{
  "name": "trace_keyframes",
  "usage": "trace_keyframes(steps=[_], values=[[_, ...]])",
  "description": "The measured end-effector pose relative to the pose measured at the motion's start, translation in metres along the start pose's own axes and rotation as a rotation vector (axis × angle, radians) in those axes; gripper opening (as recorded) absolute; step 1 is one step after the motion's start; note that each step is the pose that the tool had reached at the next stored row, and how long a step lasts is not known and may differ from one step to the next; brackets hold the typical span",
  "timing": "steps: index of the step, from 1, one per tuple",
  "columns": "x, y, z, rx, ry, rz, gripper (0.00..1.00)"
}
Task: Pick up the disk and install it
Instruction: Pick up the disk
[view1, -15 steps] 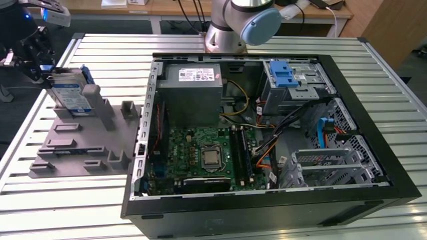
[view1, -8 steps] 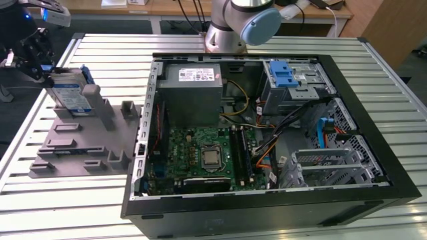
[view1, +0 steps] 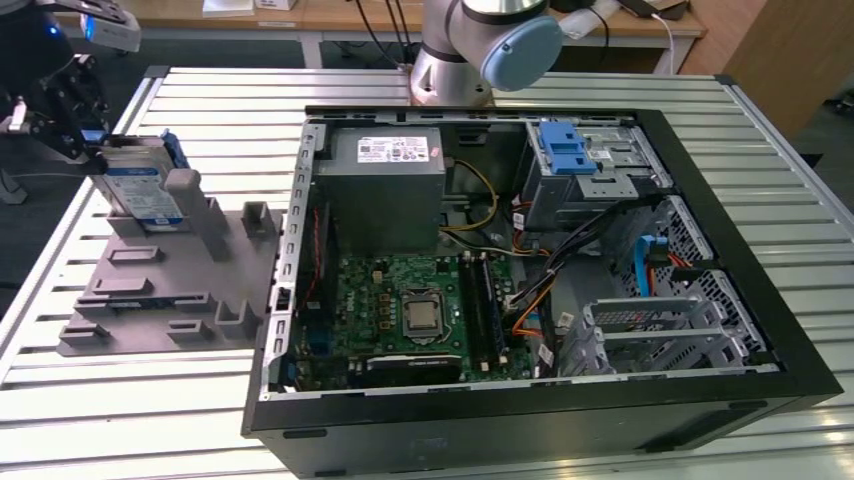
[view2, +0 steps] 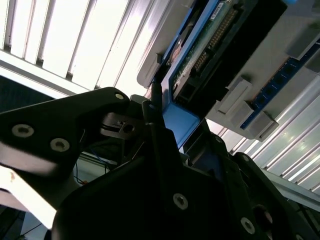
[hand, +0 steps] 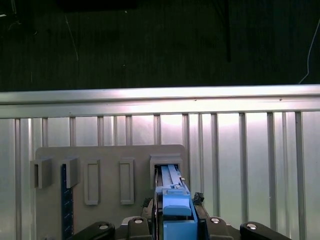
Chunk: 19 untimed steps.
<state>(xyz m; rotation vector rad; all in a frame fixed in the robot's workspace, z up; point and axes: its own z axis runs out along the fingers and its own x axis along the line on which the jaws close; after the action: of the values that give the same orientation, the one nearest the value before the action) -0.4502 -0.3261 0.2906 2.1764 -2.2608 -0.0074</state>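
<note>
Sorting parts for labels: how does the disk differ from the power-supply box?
The disk stands on edge in the grey fixture outside the case; the power-supply box sits inside it. The disk is smaller and has blue rails; the box has none. Both are grey and labelled.

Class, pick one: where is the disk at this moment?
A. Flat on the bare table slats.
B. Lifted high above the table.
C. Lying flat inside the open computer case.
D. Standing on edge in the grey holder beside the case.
D: in the exterior view the disk stands on edge in the grey holder, to the exterior view's left of the computer case.
</note>
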Motion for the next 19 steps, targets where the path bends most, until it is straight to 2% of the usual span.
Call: trace_keyframes(steps=[10,13,14,19], values=[[0.0,0.0,-0.0003,-0.0003,0.0004,0.001,0.42],[0.0,0.0,-0.0003,-0.0003,0.0004,0.001,0.44],[0.0,0.0,-0.0003,-0.0004,0.0006,0.002,0.49],[0.0,0.0,-0.0002,-0.0003,0.0008,0.008,0.49]])
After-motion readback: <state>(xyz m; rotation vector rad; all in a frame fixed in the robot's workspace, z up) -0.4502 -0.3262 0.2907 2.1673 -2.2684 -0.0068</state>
